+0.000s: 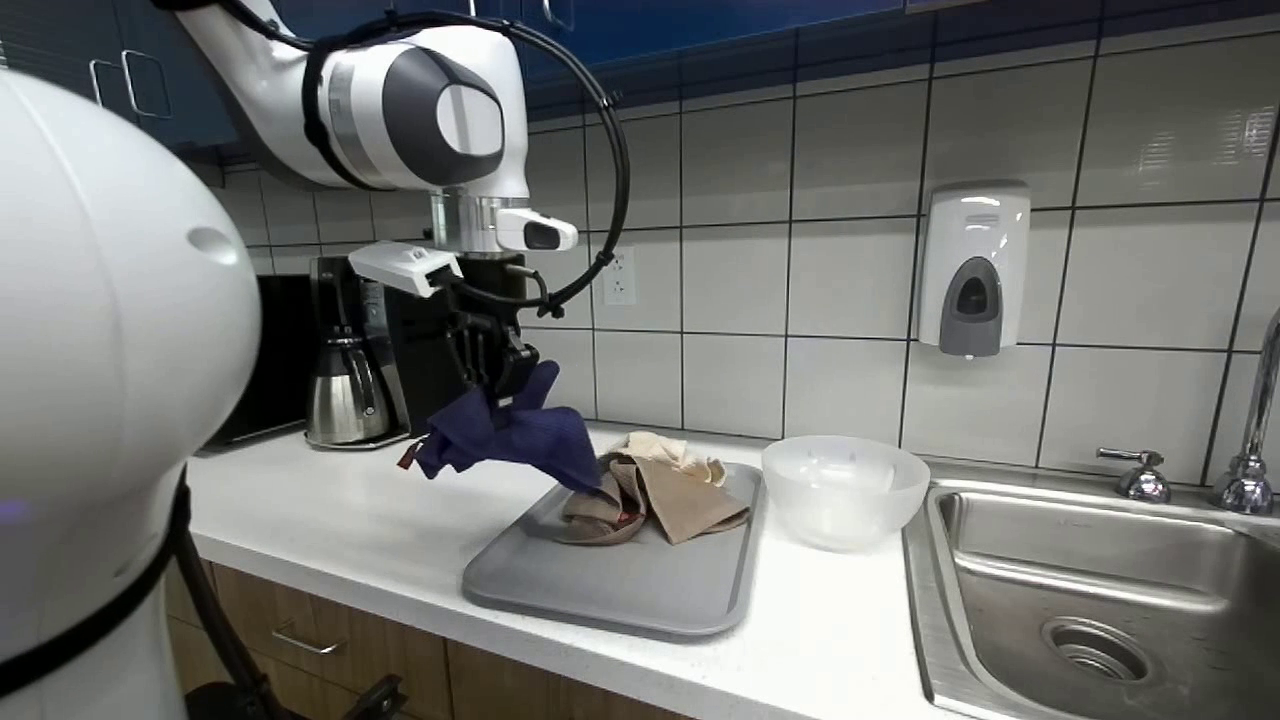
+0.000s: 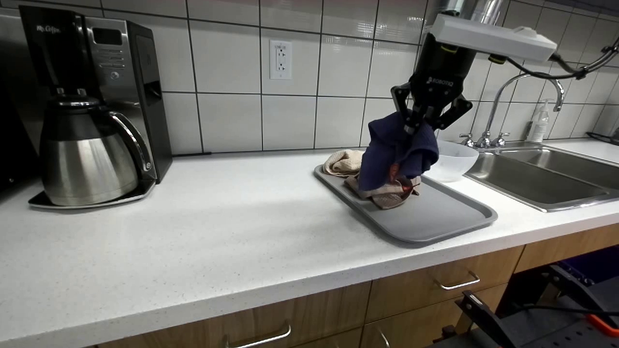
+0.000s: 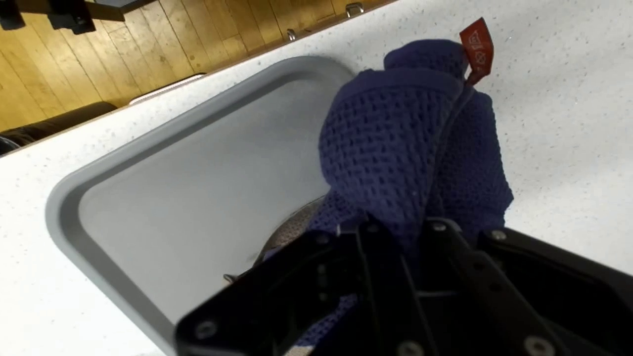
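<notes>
My gripper (image 1: 500, 398) is shut on a bunched dark blue cloth (image 1: 535, 440), seen in both exterior views. Folds of the cloth (image 3: 390, 133) bulge out beyond the fingers in the wrist view, and a red tag (image 3: 478, 52) sticks out of it. It hangs in the air over one edge of a grey tray (image 3: 198, 183). Lying on that tray are a crumpled brown cloth (image 1: 690, 500) and a cream cloth (image 2: 342, 163). In an exterior view the hanging cloth (image 2: 379, 154) covers part of the brown one; whether they touch cannot be told.
A translucent white bowl (image 1: 845, 490) stands beside the tray, between it and the steel sink (image 1: 925, 610). A coffee maker with a steel carafe (image 2: 89, 162) is at the opposite end of the counter. The tiled wall carries a soap dispenser (image 1: 975, 265) and an outlet (image 2: 280, 60).
</notes>
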Controlling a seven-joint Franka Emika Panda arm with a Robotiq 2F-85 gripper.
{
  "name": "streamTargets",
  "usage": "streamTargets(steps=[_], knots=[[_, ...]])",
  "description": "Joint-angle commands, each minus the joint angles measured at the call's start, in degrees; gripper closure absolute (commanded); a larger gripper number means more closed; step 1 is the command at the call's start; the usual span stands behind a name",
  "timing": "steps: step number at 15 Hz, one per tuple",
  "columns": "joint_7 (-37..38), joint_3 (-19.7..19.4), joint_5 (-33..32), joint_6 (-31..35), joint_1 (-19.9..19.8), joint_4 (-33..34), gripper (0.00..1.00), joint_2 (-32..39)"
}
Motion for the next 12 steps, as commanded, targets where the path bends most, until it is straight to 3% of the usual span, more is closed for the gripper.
streamTargets(steps=[1,12], knots=[[-1.9,1.3,2.1,0.2,1.8,0.3,0.97,-0.2],[-6.7,3.8,2.6,5.0,7.2,3.5,0.97,5.3]])
